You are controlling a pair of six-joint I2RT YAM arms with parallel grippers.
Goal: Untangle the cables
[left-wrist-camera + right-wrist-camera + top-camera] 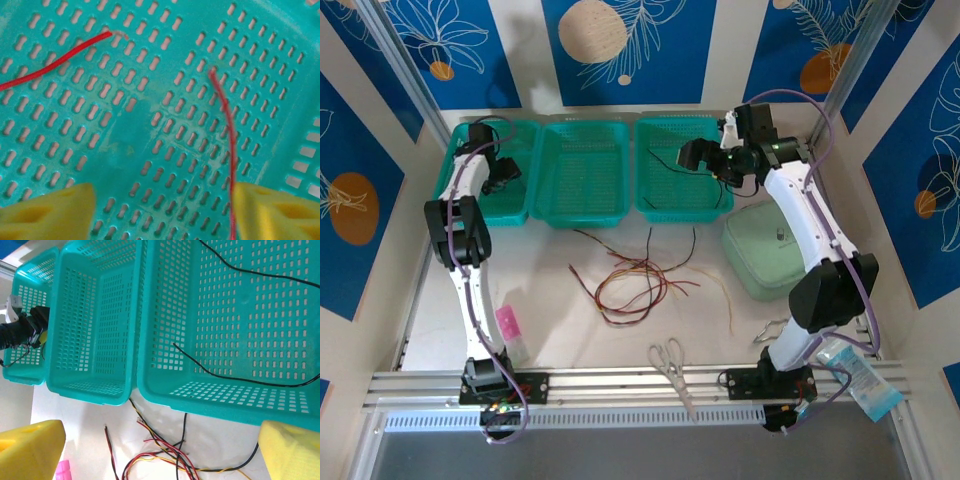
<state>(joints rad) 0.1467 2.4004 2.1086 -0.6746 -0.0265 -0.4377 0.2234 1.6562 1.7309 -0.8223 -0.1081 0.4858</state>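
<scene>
2 end effectors (165,215) (160,455) apart; red cable (50,65) in left basket (130,135), black cable (182,352) in right

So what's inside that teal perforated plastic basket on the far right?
The basket holds a thin black cable curving across its slotted floor. From above, the right gripper covers part of it.

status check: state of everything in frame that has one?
left tool: open, nothing gripped, over left basket
right tool: open, nothing gripped, above right basket
red cable: loose in left basket
black cable: loose in right basket
other cables: tangled on table
scissors: closed
</scene>
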